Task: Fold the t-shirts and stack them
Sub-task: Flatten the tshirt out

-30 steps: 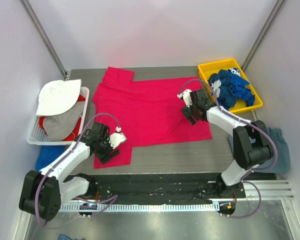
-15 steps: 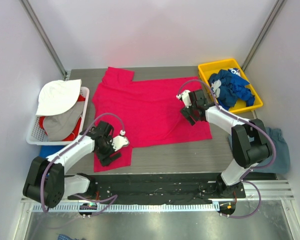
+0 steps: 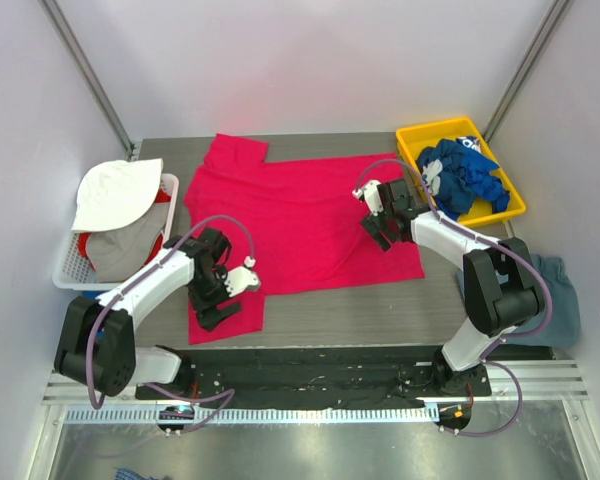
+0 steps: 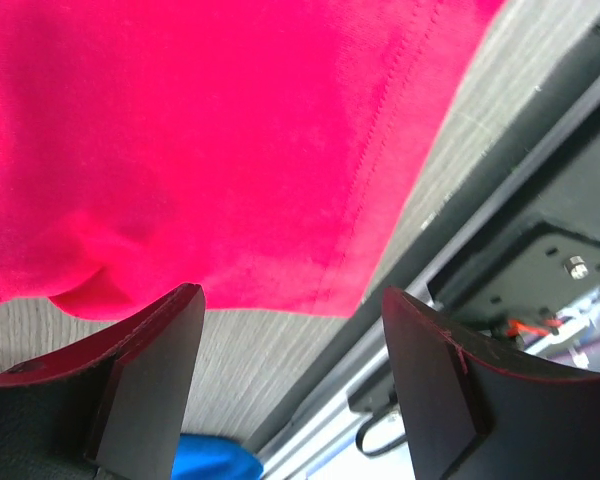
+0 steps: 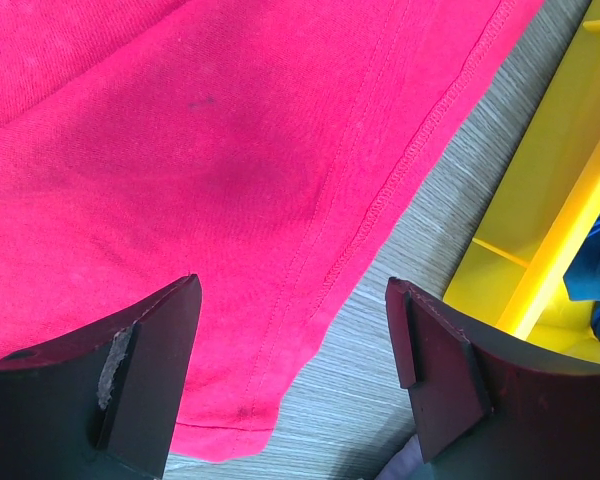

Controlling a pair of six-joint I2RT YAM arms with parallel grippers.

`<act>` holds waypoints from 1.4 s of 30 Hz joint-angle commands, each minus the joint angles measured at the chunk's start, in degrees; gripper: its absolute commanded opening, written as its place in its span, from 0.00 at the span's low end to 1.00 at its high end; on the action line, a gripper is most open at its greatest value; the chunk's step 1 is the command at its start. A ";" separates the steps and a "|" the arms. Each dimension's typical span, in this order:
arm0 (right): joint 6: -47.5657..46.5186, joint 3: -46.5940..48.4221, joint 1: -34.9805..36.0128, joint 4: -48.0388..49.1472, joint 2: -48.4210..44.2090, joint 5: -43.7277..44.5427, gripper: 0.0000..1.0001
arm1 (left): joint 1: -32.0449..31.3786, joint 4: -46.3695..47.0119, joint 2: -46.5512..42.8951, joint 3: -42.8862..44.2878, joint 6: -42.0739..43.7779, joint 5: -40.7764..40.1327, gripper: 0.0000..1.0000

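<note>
At the table's left edge: a white slotted basket (image 3: 65, 268), rigid plastic, heaped with white and grey cloth. Just in front of it, a patch of royal blue cloth (image 3: 88, 318).

Next along, the left gripper (image 3: 218, 305), low over the near sleeve of the pink-red t-shirt (image 3: 300, 215), jaws spread wide and clamped on nothing.

Across the middle of the grey wood-grain table (image 3: 380, 310), that shirt spread flat in a single layer, sleeves toward the left, bottom hem toward the right. Soft matte knit, thin and light. Probably limp in the lift: apt to sag from any pinch and to drag on the grained top rather than glide. Best taken at the double-stitched edges, sleeve hem on one side and bottom hem on the other, thicker there and less likely to slip free. Calls for a pinch pressed right down to the tabletop.

Further right, the right gripper (image 3: 378, 232), over the hem end, jaws likewise apart, holding nothing.

Beyond it, a hard glossy yellow tray (image 3: 412, 140) full of crumpled royal blue shirts (image 3: 465, 175) with white print.

At the far right, past the table's edge, a slate grey-blue shirt (image 3: 562, 295), bunched.
</note>
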 commanded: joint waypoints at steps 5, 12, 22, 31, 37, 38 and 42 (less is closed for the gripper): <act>0.18 1.20 0.20 0.48 -2.52 0.17 0.82 | -0.26 -1.44 0.28 3.85 1.66 0.11 0.77; 0.00 -0.47 0.29 1.36 -2.52 0.43 0.82 | -0.52 13.49 -2.71 -2.29 0.42 -5.07 0.76; 0.53 -0.38 0.20 1.97 -1.20 0.26 0.82 | -1.13 26.34 -2.80 -13.63 5.16 -8.07 0.75; 0.88 -0.20 0.29 2.32 0.46 0.17 0.82 | -6.49 25.74 -5.43 -18.65 10.53 -12.55 0.74; 1.05 -0.11 0.29 2.50 1.08 0.34 0.81 | -8.16 22.13 -7.19 -18.03 12.91 -12.91 0.74; 1.06 -0.03 0.29 2.67 1.17 0.43 0.81 | -8.34 21.52 -7.28 -17.95 13.17 -12.91 0.74; 1.06 -0.03 0.29 2.76 1.35 0.61 0.81 | -8.69 18.88 -7.55 -16.45 15.53 -12.29 0.75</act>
